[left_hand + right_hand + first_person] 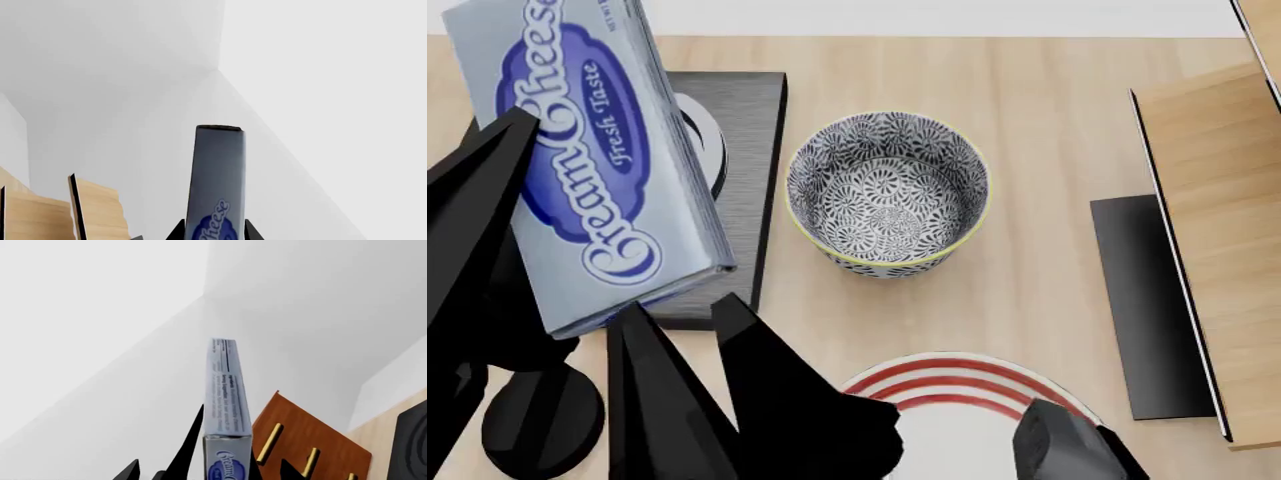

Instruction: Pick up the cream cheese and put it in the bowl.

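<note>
The cream cheese (pixel 587 150) is held up off the worktop (pixel 1028 80), at about nine o'clock from the bowl (pixel 888 195) and apart from it. The left hand (pixel 213 235) is clamped on its lower end, a black finger on each side. The right hand (pixel 223 472) appears open and not holding the box, though its fingers are mostly cut off.

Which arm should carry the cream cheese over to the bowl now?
Left, probably. The left gripper has its fingers on both sides of the cream cheese, lifted left of the bowl. The right gripper also flanks it, but its grip is unclear.
</note>
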Motion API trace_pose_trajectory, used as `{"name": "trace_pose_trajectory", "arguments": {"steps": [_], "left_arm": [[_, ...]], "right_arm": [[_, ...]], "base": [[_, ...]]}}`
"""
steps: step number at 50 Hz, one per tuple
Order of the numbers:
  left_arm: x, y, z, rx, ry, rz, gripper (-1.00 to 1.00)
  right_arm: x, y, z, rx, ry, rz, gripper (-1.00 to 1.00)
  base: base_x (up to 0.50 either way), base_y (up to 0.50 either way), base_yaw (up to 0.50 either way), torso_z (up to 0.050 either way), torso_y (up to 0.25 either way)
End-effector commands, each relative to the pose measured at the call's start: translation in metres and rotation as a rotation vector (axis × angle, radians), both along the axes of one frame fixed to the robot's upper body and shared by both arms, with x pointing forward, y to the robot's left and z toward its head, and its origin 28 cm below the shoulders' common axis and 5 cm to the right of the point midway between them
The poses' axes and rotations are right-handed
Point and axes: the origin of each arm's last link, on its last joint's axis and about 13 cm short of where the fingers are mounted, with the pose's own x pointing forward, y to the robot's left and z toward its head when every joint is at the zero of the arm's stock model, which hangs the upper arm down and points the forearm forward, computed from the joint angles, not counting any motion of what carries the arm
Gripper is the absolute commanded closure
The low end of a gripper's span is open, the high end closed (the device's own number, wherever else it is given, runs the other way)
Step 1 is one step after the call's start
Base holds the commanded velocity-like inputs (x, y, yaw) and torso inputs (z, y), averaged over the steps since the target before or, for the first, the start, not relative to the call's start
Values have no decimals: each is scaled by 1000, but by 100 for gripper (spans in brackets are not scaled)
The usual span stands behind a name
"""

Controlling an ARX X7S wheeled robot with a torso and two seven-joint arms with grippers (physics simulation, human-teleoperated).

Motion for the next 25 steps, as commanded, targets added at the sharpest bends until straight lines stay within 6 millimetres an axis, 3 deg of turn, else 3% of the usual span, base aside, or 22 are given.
{"name": "trace_pose_trajectory", "arguments": {"steps": [1, 25], "left_arm": [[-1, 1, 2, -19, -13, -15, 100], [-3, 1, 2, -12, -25, -14, 100]], "right_arm": [[3, 1, 3, 3, -10, 5, -100], [13, 6, 5, 8, -23, 5, -100]], "base": [[0, 0, 0, 0, 0], [0, 0, 0, 0, 0]]}}
